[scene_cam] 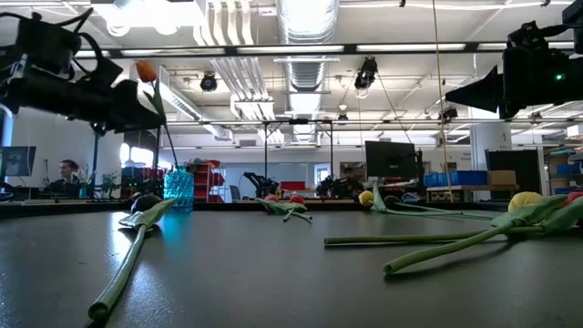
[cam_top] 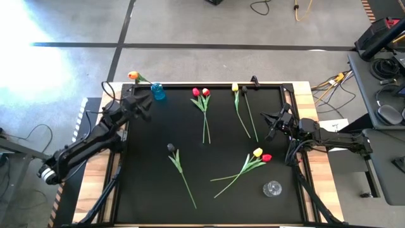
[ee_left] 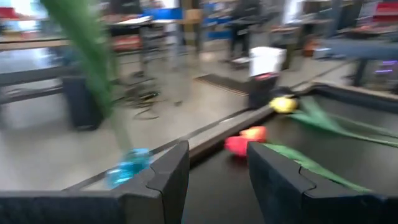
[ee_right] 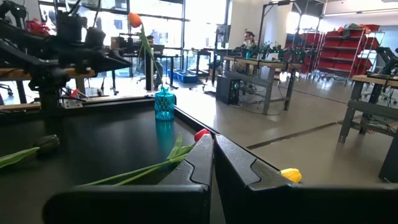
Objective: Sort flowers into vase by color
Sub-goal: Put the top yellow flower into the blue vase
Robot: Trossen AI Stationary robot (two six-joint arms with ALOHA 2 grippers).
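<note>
A small blue vase point(cam_top: 157, 92) stands at the table's far left, with an orange tulip point(cam_top: 133, 76) stuck in its neck by the stem and leaning outward. My left gripper point(cam_top: 147, 104) hovers open just beside that vase point(ee_left: 127, 167), touching nothing. My right gripper point(cam_top: 271, 123) waits shut at the right side point(ee_right: 213, 142). Lying flat on the black mat are two red tulips point(cam_top: 200, 93), a yellow tulip point(cam_top: 235, 87), a dark-headed tulip point(cam_top: 171, 147), and a yellow and red pair point(cam_top: 261, 155). A clear glass vase point(cam_top: 272, 189) stands near the right front.
One more thin stem point(cam_top: 253, 111) lies beside the yellow tulip, near my right gripper. The mat has a raised frame point(cam_top: 209, 84) around it, with wooden table edges point(cam_top: 319, 158) outside. Bare mat lies at the near left point(cam_top: 142, 183). A person sits far behind the table point(scene_cam: 66, 173).
</note>
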